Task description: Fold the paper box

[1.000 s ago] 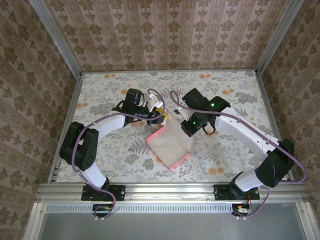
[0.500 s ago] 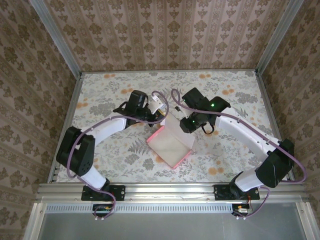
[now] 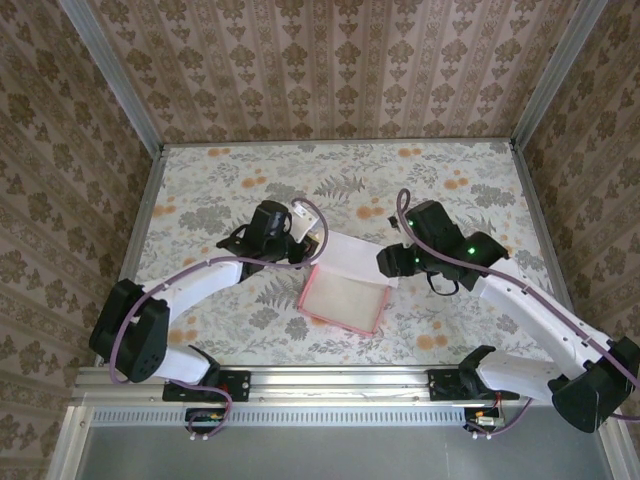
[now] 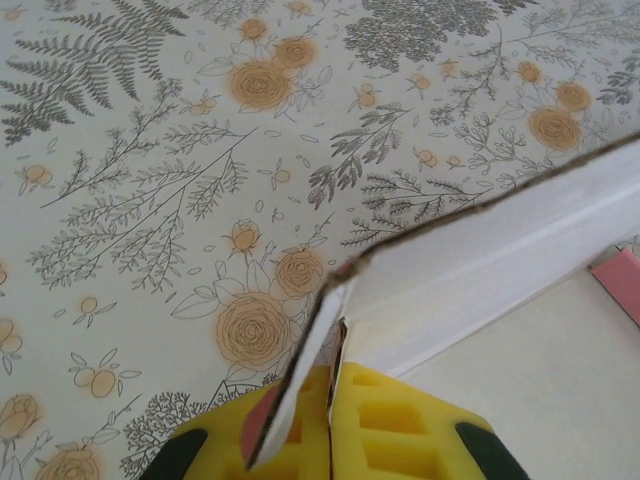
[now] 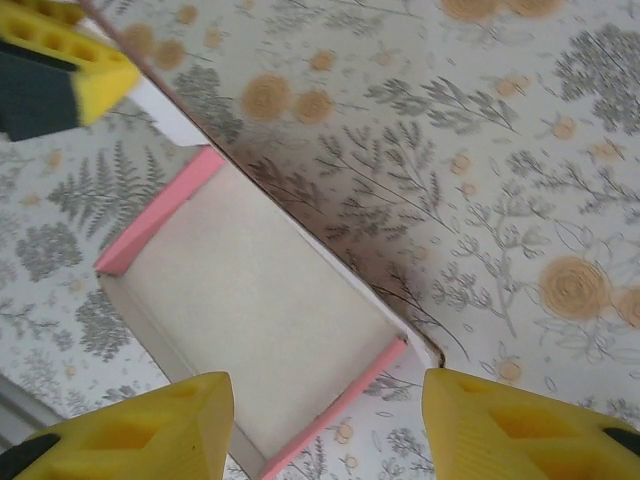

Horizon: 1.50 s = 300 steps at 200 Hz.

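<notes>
- The paper box [image 3: 343, 298] lies about midway between the left and right edges of the table [image 3: 200, 180], a little nearer the near edge. Its pale inside faces up.
- From above, the left end effector [image 3: 316, 238] sits at the box's far left corner, and its grip cannot be read from there.
- The left wrist view settles it: the yellow fingers [image 4: 400, 430] are pressed together on a thin cardboard flap, with the whitish wall running off to the right.
- The right wrist view shows the right end effector [image 5: 322, 390] spread wide above the box's open tray, with nothing between its pads.
- That view also shows pink strips along two of the box's low walls and the left arm's yellow finger on the flap corner.
</notes>
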Motion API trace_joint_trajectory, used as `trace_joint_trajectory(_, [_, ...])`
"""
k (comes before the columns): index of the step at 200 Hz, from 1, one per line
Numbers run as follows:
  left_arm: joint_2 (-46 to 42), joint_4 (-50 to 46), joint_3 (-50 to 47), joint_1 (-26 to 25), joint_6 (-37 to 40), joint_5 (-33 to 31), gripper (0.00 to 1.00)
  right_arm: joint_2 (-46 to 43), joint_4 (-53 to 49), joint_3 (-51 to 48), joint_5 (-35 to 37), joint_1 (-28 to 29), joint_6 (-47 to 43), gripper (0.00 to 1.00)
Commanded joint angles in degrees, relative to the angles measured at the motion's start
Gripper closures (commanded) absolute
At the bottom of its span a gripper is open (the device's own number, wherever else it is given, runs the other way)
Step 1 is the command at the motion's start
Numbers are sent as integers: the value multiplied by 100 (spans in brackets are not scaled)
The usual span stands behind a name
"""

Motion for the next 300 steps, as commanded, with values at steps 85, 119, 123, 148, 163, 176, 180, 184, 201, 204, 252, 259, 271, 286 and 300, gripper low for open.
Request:
trace_joint_trajectory(85, [-150,-177,-147,-108,-279,-353,93,-11,714,-543,250,-686,-191,45])
trace_joint_trajectory(119, [-110,-175,-143,-106,-277,-344,93,-46,1622,-949,-161,-942,-383,45])
trace_joint_trajectory(123, [-115,-174,-156,-102,-272,-340,93,-58,1717,-997,-199,-979,-405,45])
trace_joint_trajectory(148, [-138,-175,-191,-102,-248,-336,93,-19,2145,-1161,-638,-1238,-580,45])
trace_joint_trajectory(163, [-155,-183,-203,-96,-240,-335,93,77,2224,-1152,-814,-1353,-720,45])
trace_joint_trajectory(176, [-154,-174,-198,-100,-242,-344,93,194,2258,-1116,-978,-1422,-833,44])
trace_joint_trajectory(180, [-147,-174,-198,-104,-238,-344,93,243,2264,-1094,-1024,-1426,-861,44])
trace_joint_trajectory(184, [-145,-174,-195,-100,-242,-340,93,283,2265,-1075,-1060,-1432,-895,44])
trace_joint_trajectory(201, [-129,-178,-170,-100,-239,-336,93,452,2254,-989,-1162,-1434,-989,45])
trace_joint_trajectory(204, [-123,-181,-167,-102,-243,-336,93,483,2249,-976,-1171,-1429,-1006,45])
trace_joint_trajectory(252, [-162,-251,-99,-105,-304,-309,91,627,2248,-973,-896,-1420,-927,68])
trace_joint_trajectory(259, [-171,-263,-90,-104,-311,-301,91,619,2241,-976,-870,-1416,-907,72])
trace_joint_trajectory(271, [-181,-302,-73,-115,-314,-292,90,579,2269,-1008,-817,-1409,-866,77])
trace_joint_trajectory(286, [-197,-342,-59,-129,-327,-308,89,532,2292,-1048,-766,-1393,-821,83])
trace_joint_trajectory(300, [-219,-362,-50,-159,-337,-318,89,495,2297,-1055,-761,-1360,-808,86])
